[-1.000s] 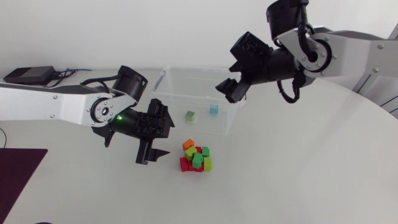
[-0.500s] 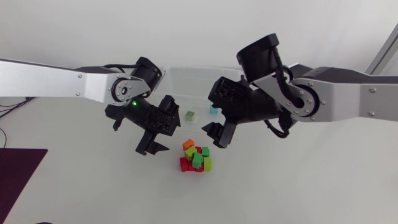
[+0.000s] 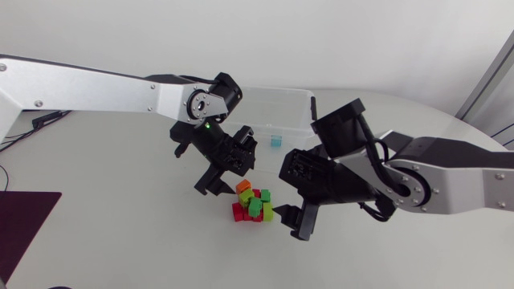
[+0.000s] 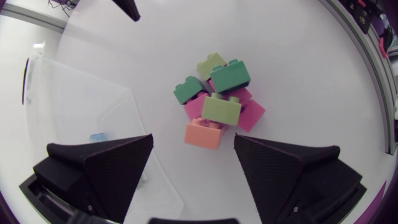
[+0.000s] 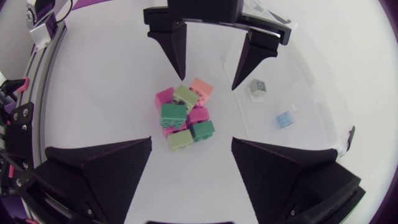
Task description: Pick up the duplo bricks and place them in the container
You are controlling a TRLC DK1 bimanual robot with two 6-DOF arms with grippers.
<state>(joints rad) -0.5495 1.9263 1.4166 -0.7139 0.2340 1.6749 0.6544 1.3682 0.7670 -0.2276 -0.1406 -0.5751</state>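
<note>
A pile of duplo bricks (image 3: 253, 205) in red, green, lime and orange lies on the white table. My left gripper (image 3: 215, 183) hangs open just behind and left of it. In the left wrist view the pile (image 4: 217, 102) lies ahead of the spread fingers, with the orange brick (image 4: 205, 132) nearest. My right gripper (image 3: 291, 223) stands open at the pile's front right, and its wrist view shows the pile (image 5: 183, 115) ahead of it, with the left gripper (image 5: 211, 59) beyond. The clear container (image 3: 289, 108) stands behind and holds a blue brick (image 3: 276, 141) and a pale green one (image 5: 258, 87).
The left arm's links cross over the container's left part. The container's near wall (image 4: 81, 106) stands beside my left gripper, close to the pile. A dark mat (image 3: 24, 225) lies at the table's left edge. Bare table stretches in front of the pile.
Both arms have closed in on the pile: the left gripper swung in from the left, and the right gripper came down from over the container to the pile's front right.
</note>
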